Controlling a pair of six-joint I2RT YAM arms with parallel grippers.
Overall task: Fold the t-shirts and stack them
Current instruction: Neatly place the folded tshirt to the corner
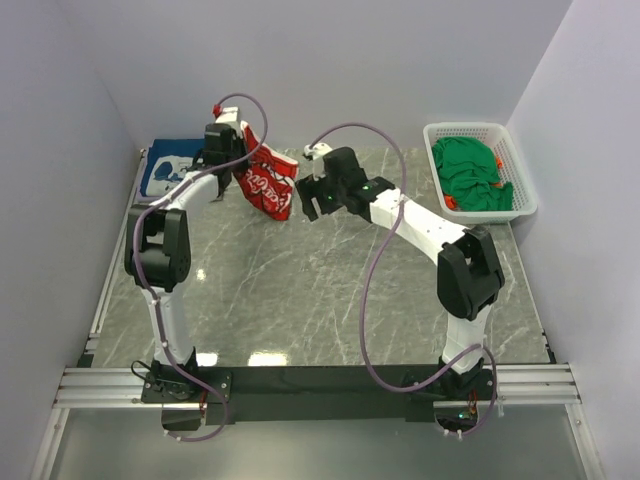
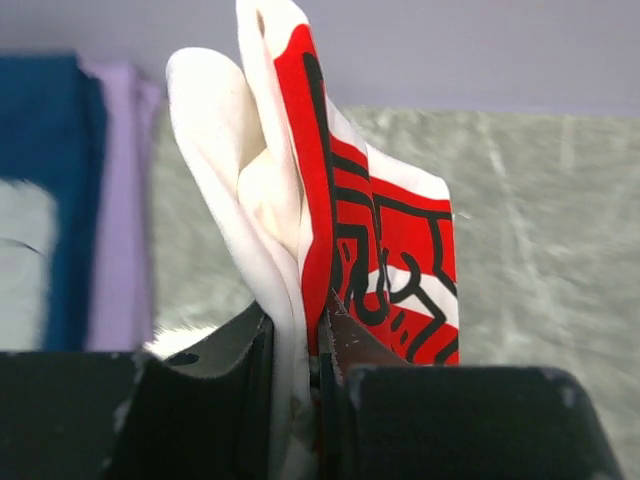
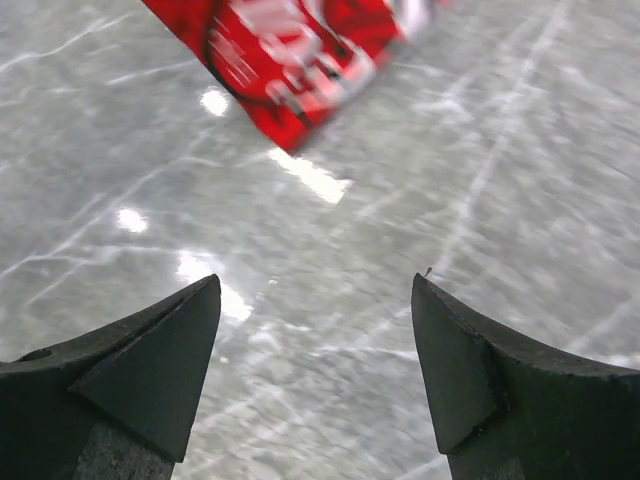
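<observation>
Red-and-white printed cloth t-shirt [image 2: 400, 250]: hanging, pinched in left fingers [image 2: 215, 355]. Right fingers [image 3: 160, 350] wide apart, empty; clear of the dangling corner.

Grey marble-patterned stone desk [image 1: 300, 290], veined in white, glossy, with bright patches of reflected light near the middle and the near edge. White plastic lattice basket [image 1: 470, 129], rectangular, at the far right corner, just beside the pale wall [image 1: 590, 150]. Silver aluminium rail [image 1: 100, 385] along the near edge, crossed by a black strip [image 1: 330, 378].
</observation>
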